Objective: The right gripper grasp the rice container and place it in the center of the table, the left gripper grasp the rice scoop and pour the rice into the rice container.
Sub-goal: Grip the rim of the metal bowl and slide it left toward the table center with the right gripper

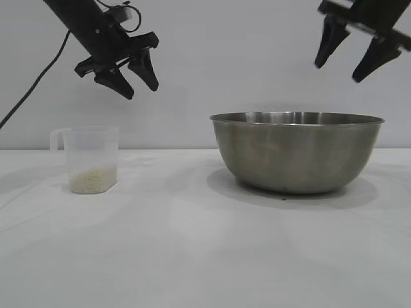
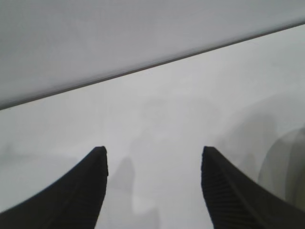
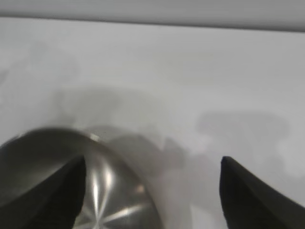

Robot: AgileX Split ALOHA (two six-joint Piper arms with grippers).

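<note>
On the white table [image 1: 192,256]: two task things stand well apart, neither touched by a claw.

Rice container [image 1: 297,153]: right of centre in the exterior frame, upright on its small base, its mouth empty as far as can be seen. In the right wrist view its rim and shiny inside fill the lower left.

Container handling: brushed steel, stiff and hard, likely slippery; the curved wall gives no flat to pinch. My judgement is that the thin rim is the only place to take hold, one finger inside and one outside. It looks light enough to slide or tip if gripped off-centre.

Rice scoop [image 1: 91,158]: left of the frame, upright, its handle at the rim pointing to the frame's left edge.

Scoop handling: thin translucent plastic, light, probably a little springy; a hard squeeze on the wall could flex it. The handle or the upper wall looks the better hold, kept level until over the bowl.

Rice [image 1: 94,180]: a shallow layer in the bottom of the scoop; loose grains, easily spilled when tilted.

Left gripper [image 1: 135,79]: upper left, above the scoop and clear of it, pointing down at a slant; fingers moderately parted, nothing between them.

Right gripper [image 1: 338,71]: upper right corner, above the bowl's right rim and apart from it; fingers spread wide, empty.

Step in hand: judged from the layout, the bowl looks set down and the scoop is not yet taken.
</note>
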